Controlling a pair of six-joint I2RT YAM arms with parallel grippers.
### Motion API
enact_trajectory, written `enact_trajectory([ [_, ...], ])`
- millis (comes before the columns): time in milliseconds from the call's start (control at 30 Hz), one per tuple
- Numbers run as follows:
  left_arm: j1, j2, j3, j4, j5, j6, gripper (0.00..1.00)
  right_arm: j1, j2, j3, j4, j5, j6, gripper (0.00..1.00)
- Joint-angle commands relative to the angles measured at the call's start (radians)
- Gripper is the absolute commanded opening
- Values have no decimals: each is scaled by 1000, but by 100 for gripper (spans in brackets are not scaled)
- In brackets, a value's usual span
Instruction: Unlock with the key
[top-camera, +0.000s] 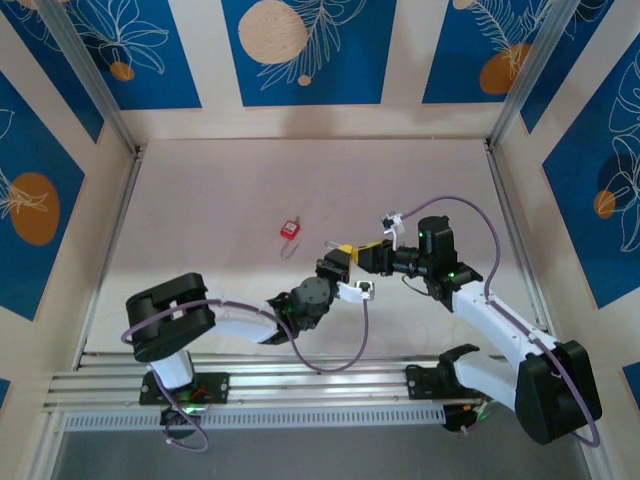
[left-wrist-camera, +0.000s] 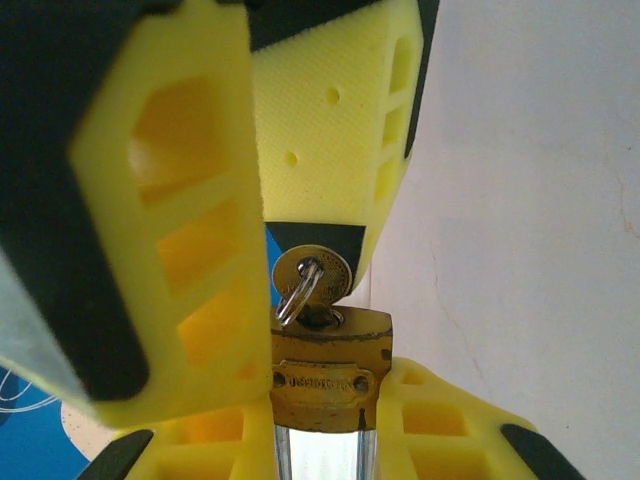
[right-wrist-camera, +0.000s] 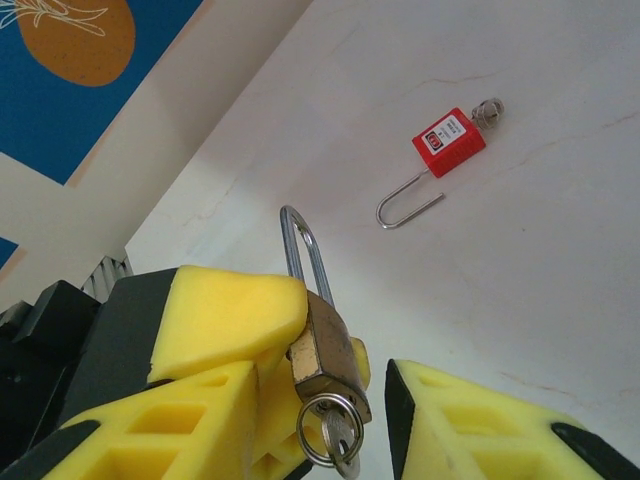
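Yellow foam fingers (right-wrist-camera: 150, 440) of the right gripper (right-wrist-camera: 335, 385) sit at the bottom of the right wrist view. They stand apart, with a clear gap on the five o'clock side. Facing them, the left gripper (left-wrist-camera: 320, 425) is clamped on the brass padlock (right-wrist-camera: 318, 345). It holds the lock off the table (top-camera: 200, 200), shackle (right-wrist-camera: 298, 245) pointing to twelve o'clock in the right wrist view and keyhole end toward the right arm. A red padlock (top-camera: 290, 229) lies on the table at ten o'clock from the two grippers, well apart from them and playing no part here.

The key (right-wrist-camera: 345, 450) is already seated in the brass lock, so the step in hand looks like taking hold of the key's head in order to turn it. The head hangs at six o'clock from the lock body, between the right fingers. It is closer to the three o'clock finger, and I cannot tell whether it touches. Its key ring (right-wrist-camera: 318, 425) dangles around it.

The next move likely calls for closing squarely on the flat head, not on the loose ring. The left grip should then let go.
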Motion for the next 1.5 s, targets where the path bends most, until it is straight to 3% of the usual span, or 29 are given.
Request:
enact_trajectory([
  [0,-8,-51,13,-5,14,-39,13,9,7,9,11,-31,-15,38],
  [133,-8,-62,12,-18,20,-53,13,14,22,13,23,-50,-14,33],
  [467,-10,-65,17,-61,44,-85,13,44,51,26,68,-51,-10,31],
  [700,-14,-76,21,-96,57,-113,13,59,43,16,90,-38,-7,17],
  [967,-14,-72,20,-103,65,-127,16,76,22,-2,82,-22,-8,11],
  [1067,-13,-69,21,-93,63,-119,20,79,16,-3,73,-9,-8,10],
  [1300,-13,-73,12,-73,48,-111,49,81,-5,-17,50,25,-9,9],
  [1467,-13,-91,1,-75,43,-109,63,80,-18,-18,41,58,1,9],
])
